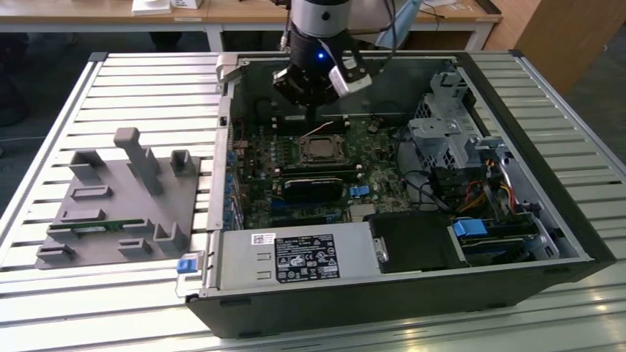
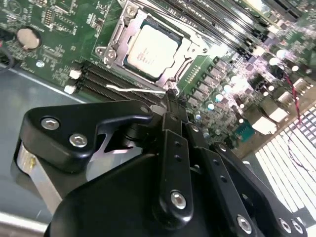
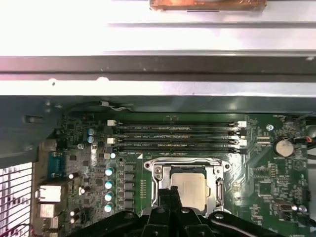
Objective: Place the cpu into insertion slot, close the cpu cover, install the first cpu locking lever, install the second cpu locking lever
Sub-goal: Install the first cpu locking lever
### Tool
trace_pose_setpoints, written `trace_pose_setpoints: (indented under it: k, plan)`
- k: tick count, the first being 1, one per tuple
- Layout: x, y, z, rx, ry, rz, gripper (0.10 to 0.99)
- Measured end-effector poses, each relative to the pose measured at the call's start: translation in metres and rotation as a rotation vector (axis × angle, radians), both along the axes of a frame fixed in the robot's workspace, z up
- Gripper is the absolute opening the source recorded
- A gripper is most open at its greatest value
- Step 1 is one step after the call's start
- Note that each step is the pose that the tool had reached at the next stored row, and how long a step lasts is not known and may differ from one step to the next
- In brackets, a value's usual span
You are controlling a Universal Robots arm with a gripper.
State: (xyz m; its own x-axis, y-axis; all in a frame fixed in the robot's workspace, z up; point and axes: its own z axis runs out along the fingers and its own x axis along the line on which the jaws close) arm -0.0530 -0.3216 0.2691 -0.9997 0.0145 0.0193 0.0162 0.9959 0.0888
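While cpu (image 2: 148,49) sits under closed cpu cover (image 2: 117,34): end effector (image 2: 170,97) clenched, tip at locking lever (image 2: 133,90), 12 o'clock of cpu in exterior view.

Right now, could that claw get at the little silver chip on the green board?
Probably yes. The claw hangs right beside the cpu, which lies face up with nothing over it; the cpu cover frames it but leaves its top bare.
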Motion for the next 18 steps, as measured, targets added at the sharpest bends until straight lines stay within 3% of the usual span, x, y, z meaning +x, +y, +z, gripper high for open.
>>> trace_pose_setpoints:
  k: [12, 15, 18]
  plan:
    - [0.0000, 0.0000, 0.0388, 0.000, 0.0000, 0.000, 0.106]
    - [0.0000, 0.0000, 0.0414, 0.000, 0.0000, 0.000, 0.106]
    - [0.0000, 0.0000, 0.0554, 0.000, 0.0000, 0.000, 0.106]
